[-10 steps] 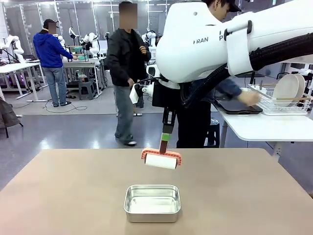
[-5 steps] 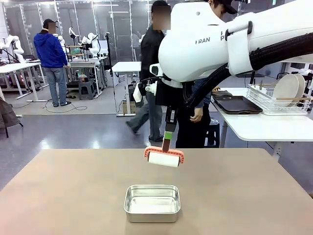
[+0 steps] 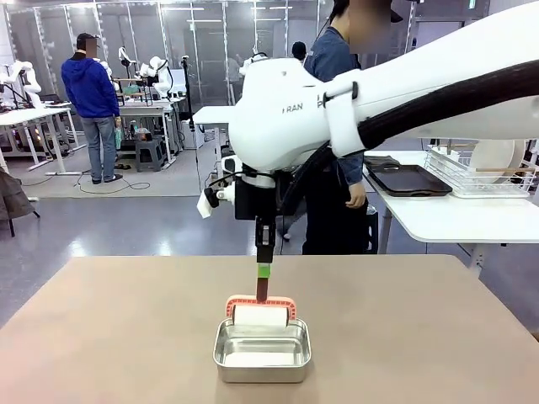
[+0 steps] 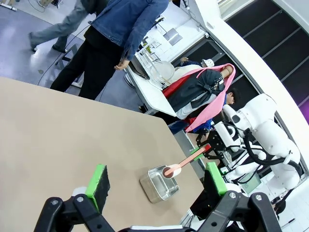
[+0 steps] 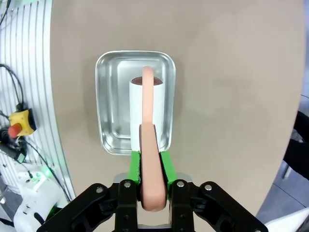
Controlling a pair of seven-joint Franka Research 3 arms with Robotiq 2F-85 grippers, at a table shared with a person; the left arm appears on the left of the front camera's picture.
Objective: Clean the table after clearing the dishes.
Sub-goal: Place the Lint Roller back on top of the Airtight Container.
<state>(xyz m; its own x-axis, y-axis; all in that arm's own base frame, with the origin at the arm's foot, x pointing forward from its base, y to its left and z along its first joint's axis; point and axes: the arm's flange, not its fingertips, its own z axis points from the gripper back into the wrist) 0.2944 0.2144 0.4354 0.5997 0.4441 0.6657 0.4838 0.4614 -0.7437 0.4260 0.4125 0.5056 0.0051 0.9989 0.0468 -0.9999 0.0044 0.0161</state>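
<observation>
- One lint roller (image 3: 261, 313), handle clamped between right gripper (image 5: 149, 164) pads, hanging over one steel pan (image 3: 262, 349).
- One beige table (image 3: 101, 337) beneath.
- Left gripper (image 4: 154, 181) spread wide, holding nothing.
- One dark tray (image 3: 410, 180) on one white side table (image 3: 455, 220).

Standing on grey floor (image 3: 126, 223): white side table (image 3: 455, 220) carrying wire rack (image 3: 480, 178), dark tray (image 3: 408, 180) lying just beside that rack. Lining the far wall behind: glass partitions (image 3: 168, 34), cluttered workbenches (image 3: 143, 109), black stool (image 3: 150, 154) sitting beneath.
</observation>
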